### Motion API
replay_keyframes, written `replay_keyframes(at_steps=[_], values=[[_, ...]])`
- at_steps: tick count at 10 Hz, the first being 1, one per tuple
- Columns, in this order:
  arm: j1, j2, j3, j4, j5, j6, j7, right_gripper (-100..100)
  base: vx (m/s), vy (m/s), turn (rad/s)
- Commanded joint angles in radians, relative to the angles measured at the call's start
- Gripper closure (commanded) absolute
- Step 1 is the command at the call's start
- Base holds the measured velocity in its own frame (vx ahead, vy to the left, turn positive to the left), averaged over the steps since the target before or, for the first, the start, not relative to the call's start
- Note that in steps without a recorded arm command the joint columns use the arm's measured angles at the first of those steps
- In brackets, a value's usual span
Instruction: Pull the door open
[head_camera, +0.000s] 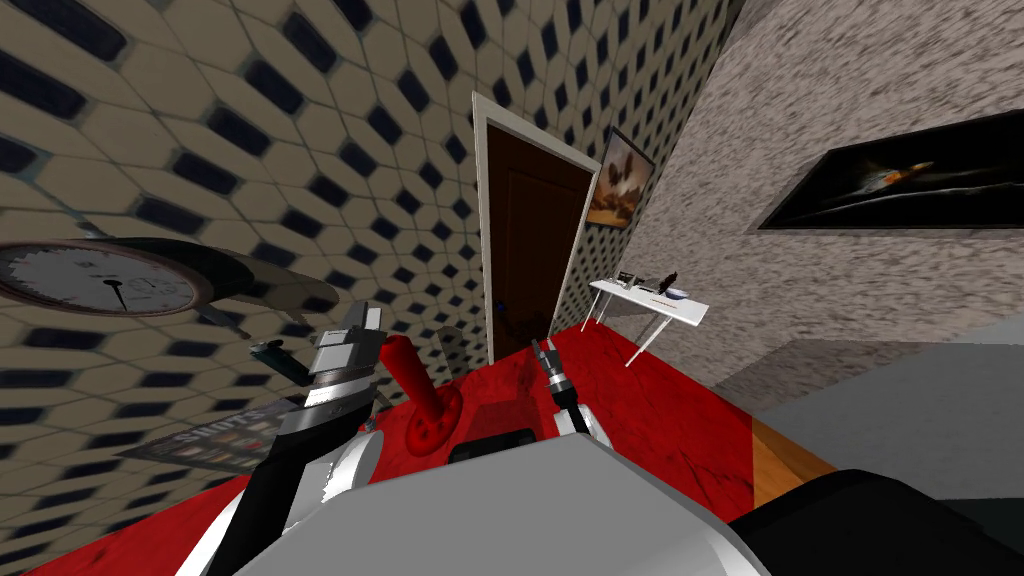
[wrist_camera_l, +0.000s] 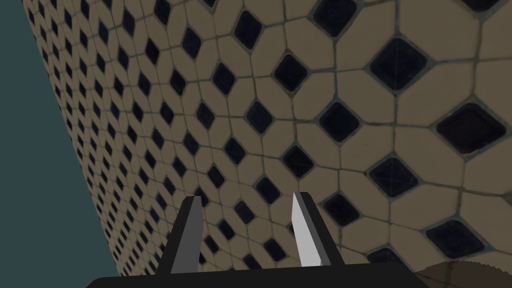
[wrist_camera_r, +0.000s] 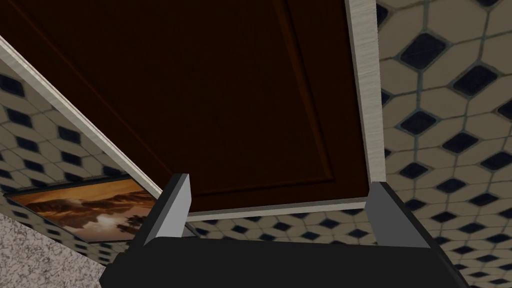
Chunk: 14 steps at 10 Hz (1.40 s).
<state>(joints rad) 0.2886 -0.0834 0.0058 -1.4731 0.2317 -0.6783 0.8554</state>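
The wall clock is cut by the picture's edge. The little things on the white table are too small to name. The right gripper hides part of the foot of the dark door. In the right wrist view the door's foot is cut off.

The red floor runs up to the foot of the dark brown door. A white surface on thin white legs stands on it beside the speckled wall, near the door. A few small dark things lie on its top, too small to name. Nearer, a red thing with a round foot and a thick stem rests on the floor, leaning. An orange wood strip borders the red on the robot's right.
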Motion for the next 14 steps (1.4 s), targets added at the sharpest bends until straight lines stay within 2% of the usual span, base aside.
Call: replay_keyframes(at_steps=[1, 14], values=[[-0.006, 0.0, 0.0, 0.03, 0.006, -0.006, 0.032, -100, 0.077, -0.029, 0.081], [-0.05, 0.026, 0.008, 0.251, 0.051, -0.048, 0.259, -100, 0.087, -0.023, 0.055]])
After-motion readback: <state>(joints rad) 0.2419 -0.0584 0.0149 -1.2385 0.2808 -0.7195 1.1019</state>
